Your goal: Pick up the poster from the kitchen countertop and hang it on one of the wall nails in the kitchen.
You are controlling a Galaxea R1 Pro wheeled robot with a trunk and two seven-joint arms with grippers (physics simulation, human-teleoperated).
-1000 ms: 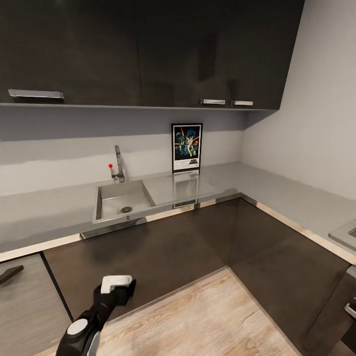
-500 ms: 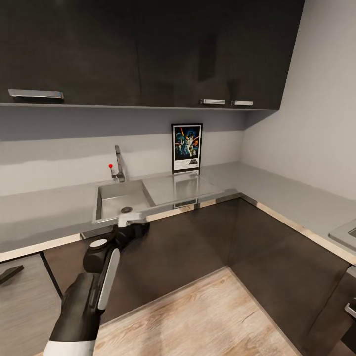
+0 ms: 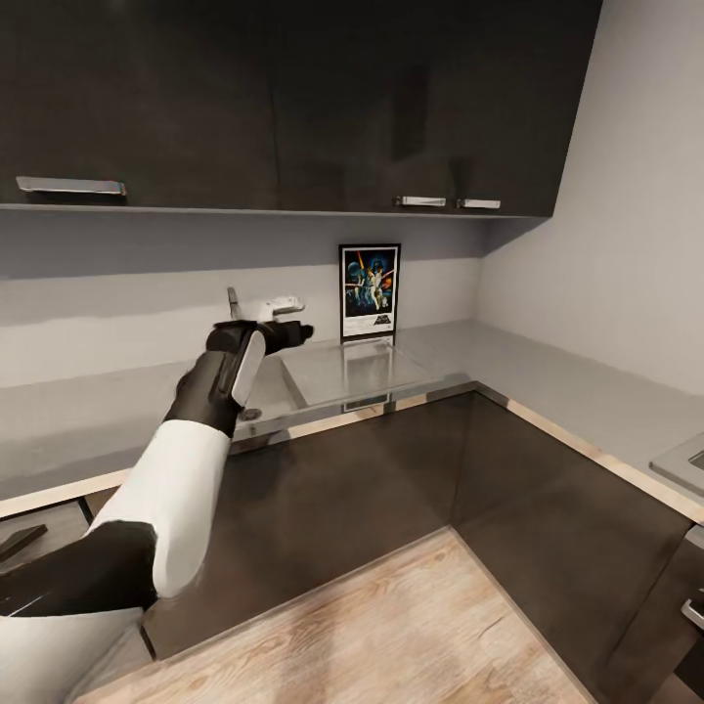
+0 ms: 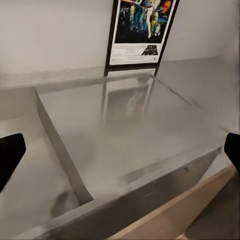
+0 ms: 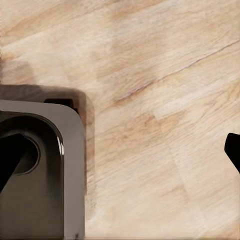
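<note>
In our left wrist view the two dark fingers (image 4: 10,157) sit at opposite edges of the picture, spread wide and released, with nothing between them. Past them lies the flat metal drainboard (image 4: 130,130) of the sink, its basin (image 4: 35,185) dropping away beside it, and beyond that the poster (image 4: 140,31) stands upright at the back of the table, its lower edge on the grey surface and its back against the pale wall, the "STAR WARS" logo readable at its bottom.

From the head view, our left gripper (image 3: 288,328) is held out over the sink (image 3: 293,376), near the tap (image 3: 233,301), pointing toward the poster (image 3: 370,291) but apart from it. The left arm (image 3: 176,460) reaches forward from the lower left, black at the wrist and white along the forearm.

Our right fingers (image 5: 232,150) are likewise spread to the two edges of the right wrist view, released and grasping nothing, above the pale wooden floor (image 5: 160,100), with a dark grey rounded part of the robot's own base (image 5: 45,165) beside it.

The table (image 3: 548,376) runs in an L along both walls, over dark cabinet fronts (image 3: 391,479), and dark upper cabinets (image 3: 293,98) hang above the poster.
</note>
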